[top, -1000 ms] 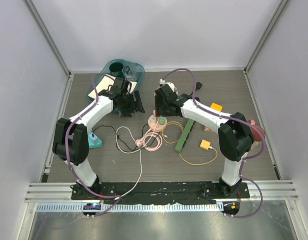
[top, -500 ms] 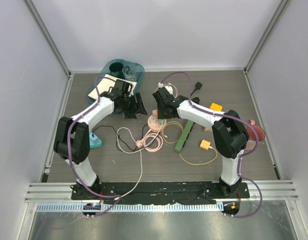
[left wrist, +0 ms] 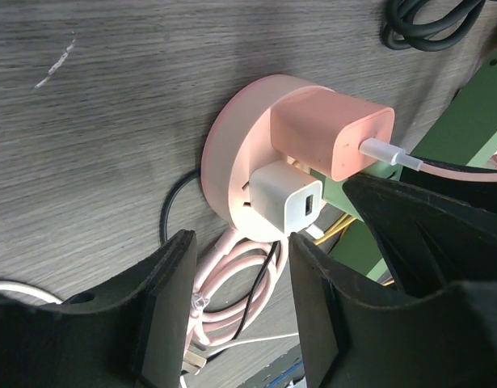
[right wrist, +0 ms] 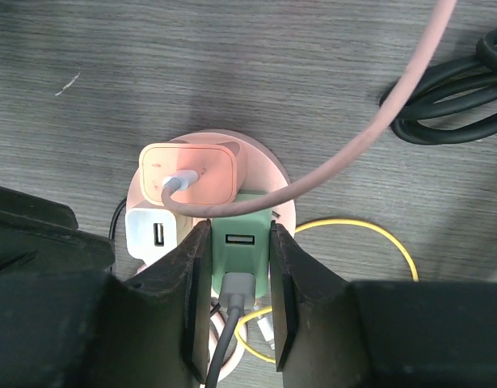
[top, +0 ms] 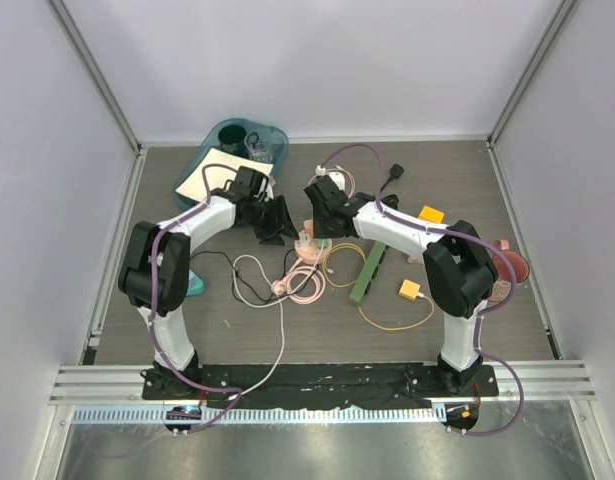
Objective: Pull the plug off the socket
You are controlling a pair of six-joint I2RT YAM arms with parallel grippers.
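A round pink socket point(top: 307, 243) lies mid-table with three plugs in it: a pink one point(right wrist: 191, 178), a white one point(right wrist: 153, 233) and a green one point(right wrist: 242, 220) with a grey cable. My right gripper point(right wrist: 238, 242) is shut on the green plug, one finger on each of its sides. My left gripper point(left wrist: 240, 250) is open and empty, low beside the socket point(left wrist: 232, 145), close to the white plug point(left wrist: 284, 198). In the top view the left gripper point(top: 280, 222) and the right gripper point(top: 317, 222) flank the socket.
A green power strip point(top: 370, 270) lies right of the socket, with a yellow cable point(top: 397, 320) and two yellow adaptors point(top: 431, 213) point(top: 409, 290) nearby. A coiled pink cable point(top: 302, 280) lies in front of the socket. A black cable coil point(right wrist: 450, 89) lies behind it. A teal tray point(top: 245, 140) stands at the back left.
My left gripper has moved right, up to the socket's side. My right gripper has come down slightly over the socket.
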